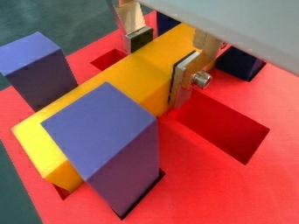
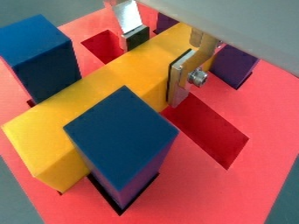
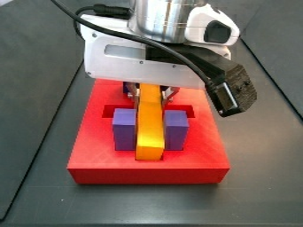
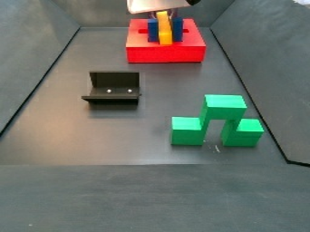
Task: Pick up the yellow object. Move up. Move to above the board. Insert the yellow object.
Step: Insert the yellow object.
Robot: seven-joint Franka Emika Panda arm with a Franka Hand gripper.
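Note:
The yellow object (image 1: 111,101) is a long yellow-orange bar lying across the red board (image 1: 251,188), down between the upright posts. In both wrist views my gripper (image 1: 160,66) straddles its far half, with one silver finger (image 1: 184,80) flat against its side and the other finger's dark pad (image 1: 138,38) against the opposite side. A purple post (image 1: 105,144) stands close on one side of the bar, and blue posts (image 2: 122,144) show in a wrist view. In a side view the yellow object (image 3: 151,133) sits between purple posts (image 3: 123,129) under the gripper (image 3: 148,89).
Open recessed slots (image 1: 228,127) lie in the board beside the bar. The board (image 4: 164,53) is at the far end of the dark floor. The fixture (image 4: 111,88) stands mid-left and green cubes (image 4: 218,122) sit to the right, both away from the board.

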